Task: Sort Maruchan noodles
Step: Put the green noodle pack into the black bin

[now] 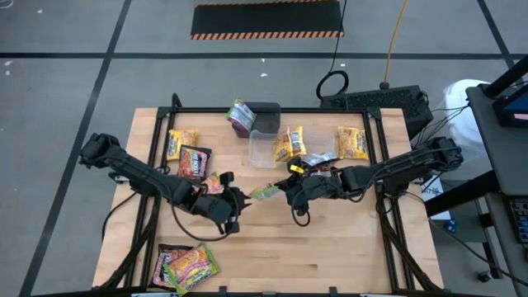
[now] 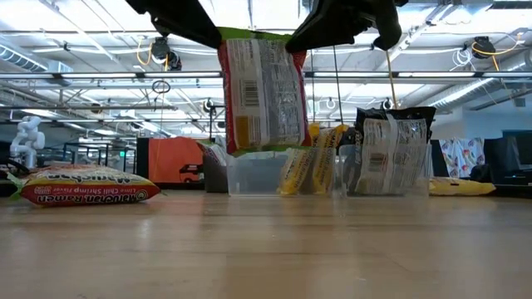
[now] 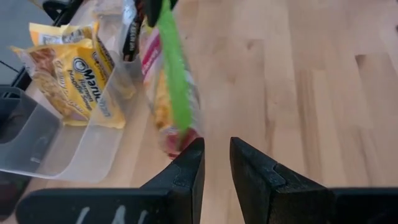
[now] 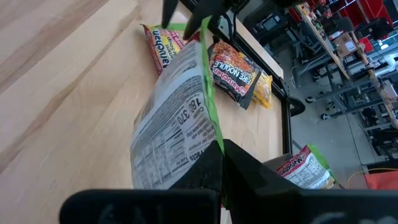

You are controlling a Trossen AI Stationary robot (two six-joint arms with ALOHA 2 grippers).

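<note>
Above the wooden table (image 1: 330, 247), the right hand (image 4: 219, 163) pinches a flat, crinkly green-edged packet (image 2: 262, 91); the left hand (image 3: 216, 163) gapes empty

Room around my bench: grey floor (image 1: 66, 49) crossed by dark lines, black mat with striped orange edging (image 1: 266, 18) beyond the far side. Yellow cable (image 1: 396, 41) runs down to a black unit (image 1: 379, 101). Level across the table I see ceiling beams with bright lights (image 2: 75, 58) and an orange panel (image 2: 170, 160)
</note>
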